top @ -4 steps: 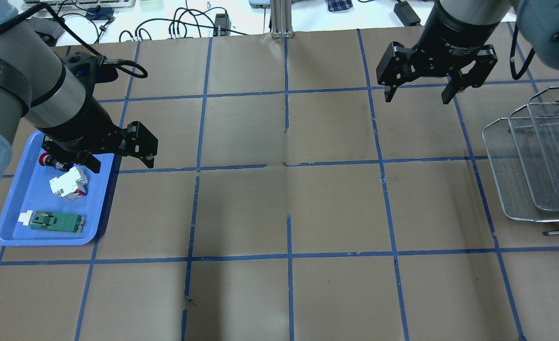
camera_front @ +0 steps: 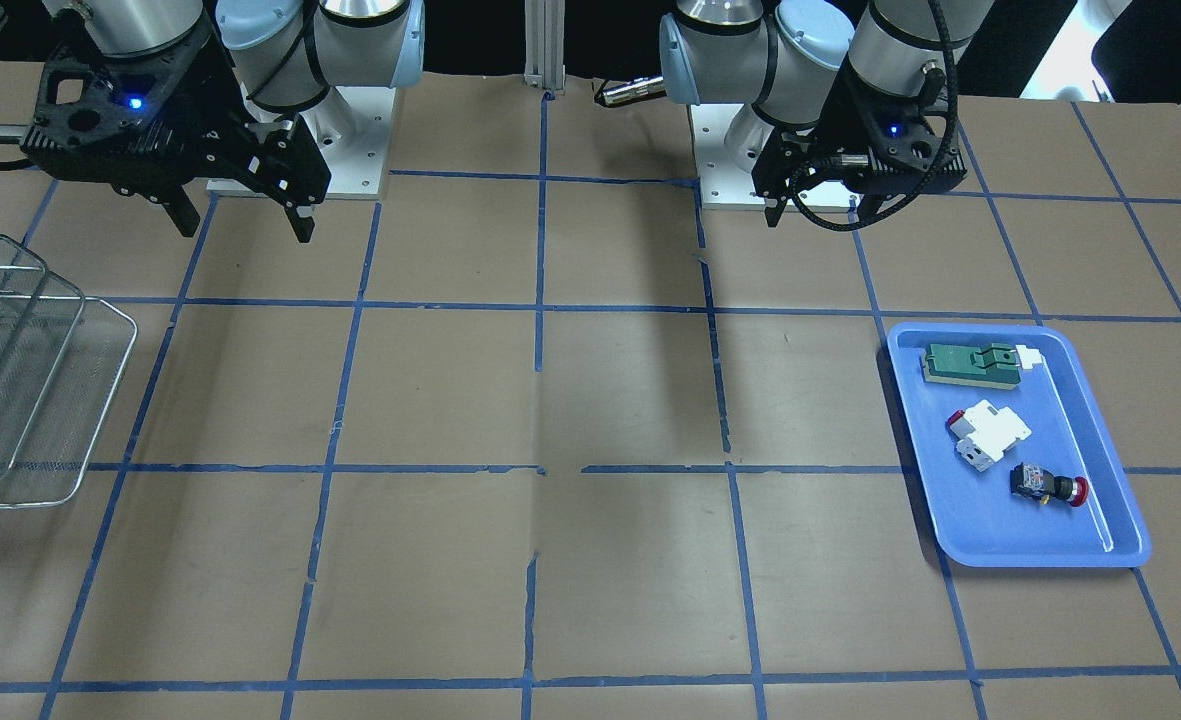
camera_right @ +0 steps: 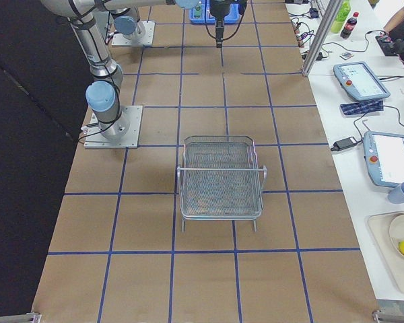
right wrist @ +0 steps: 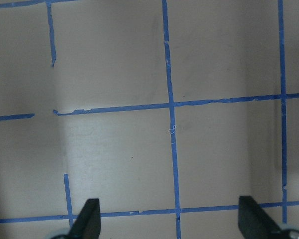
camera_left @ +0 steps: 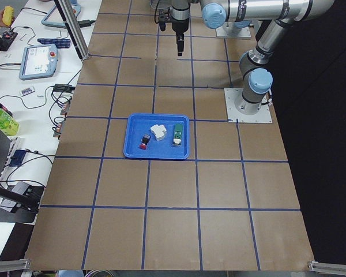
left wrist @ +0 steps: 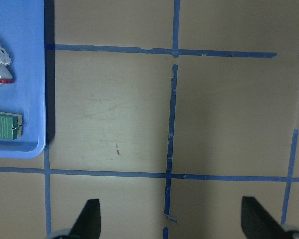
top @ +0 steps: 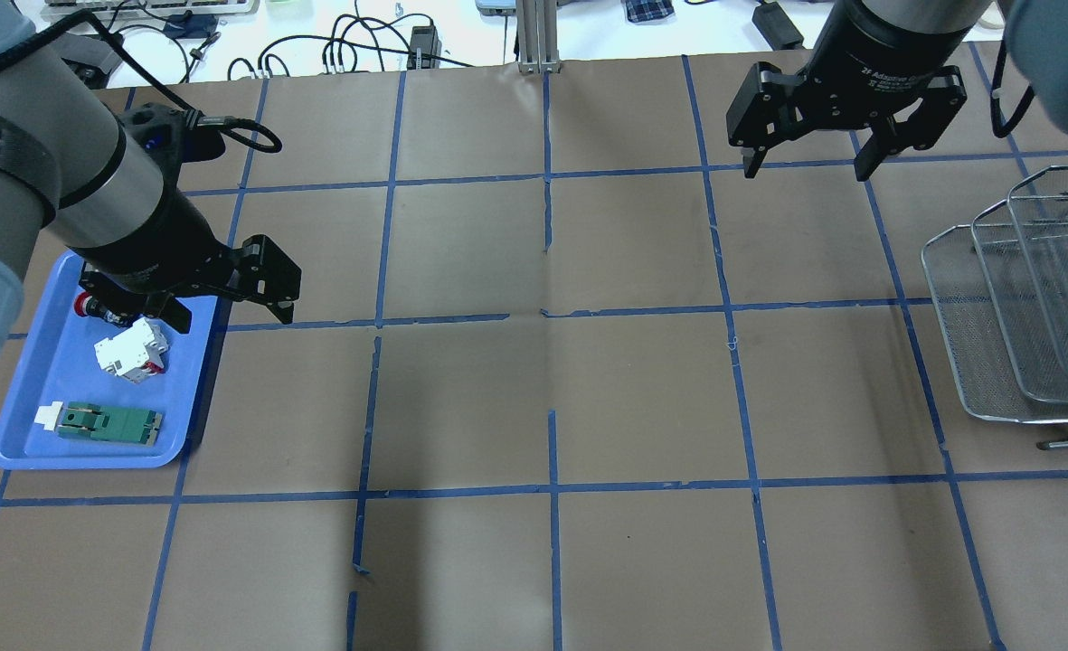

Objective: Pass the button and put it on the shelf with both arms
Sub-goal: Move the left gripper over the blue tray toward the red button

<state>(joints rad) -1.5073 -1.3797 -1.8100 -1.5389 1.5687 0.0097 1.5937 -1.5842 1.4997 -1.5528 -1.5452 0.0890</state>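
The button (camera_front: 1048, 487), black with a red cap, lies on its side in the blue tray (camera_front: 1040, 555). In the overhead view the button (top: 90, 306) is partly hidden under my left arm. My left gripper (top: 231, 316) is open and empty. It hangs above the tray's right edge, and the left wrist view (left wrist: 172, 221) looks down on bare table beside the tray. My right gripper (top: 807, 169) is open and empty, high over the far right of the table. The wire-mesh shelf (top: 1022, 316) stands at the right edge, also in the right-side view (camera_right: 220, 178).
A white block with a red tab (top: 131, 351) and a green flat board (top: 104, 422) lie in the tray (top: 81, 457) near the button. Brown paper with a blue tape grid covers the table. Cables and devices lie beyond the far edge.
My right gripper has moved a little toward the far edge and to the right, still open. My left gripper has barely moved.
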